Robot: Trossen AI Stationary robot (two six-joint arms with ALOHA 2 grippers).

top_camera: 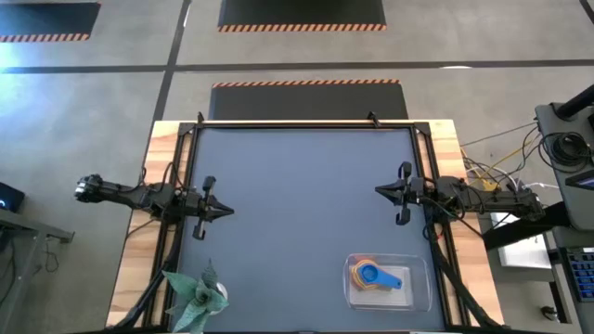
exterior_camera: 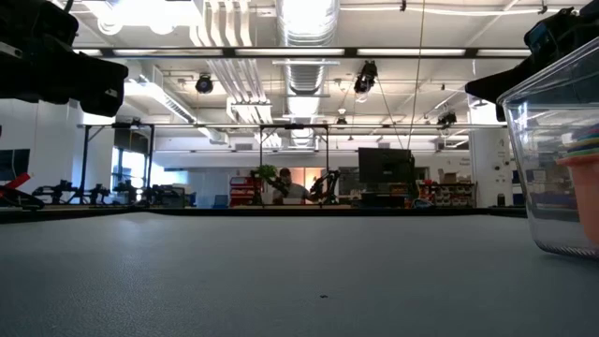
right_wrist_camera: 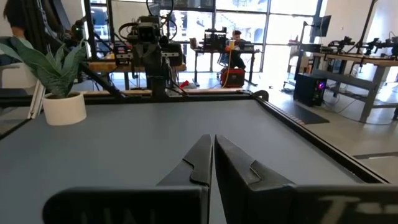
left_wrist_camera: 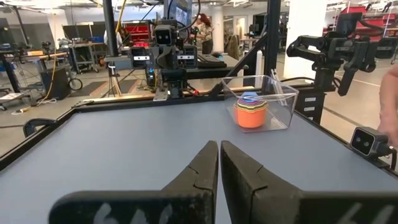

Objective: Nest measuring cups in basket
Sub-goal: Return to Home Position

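Observation:
The measuring cups [top_camera: 375, 276] sit nested in one stack, blue cup on top with its handle pointing to the table's right, orange and yellow rims showing below. The stack stands inside the clear basket [top_camera: 418, 295] near the table's near right corner. The left wrist view shows the stack [left_wrist_camera: 251, 111] in the basket [left_wrist_camera: 278, 93]; the low view shows the basket wall [exterior_camera: 552, 159]. My left gripper [top_camera: 228, 211] hovers at the table's left edge, shut. My right gripper [top_camera: 379, 190] hovers at the right edge, shut. Both are far from the basket.
A potted plant in a white pot [top_camera: 200, 295] stands at the table's near left corner, also in the right wrist view [right_wrist_camera: 61, 102]. The wide grey tabletop [top_camera: 306, 213] lies bare between the two arms. A person's hand [left_wrist_camera: 392, 106] shows beyond the table's edge.

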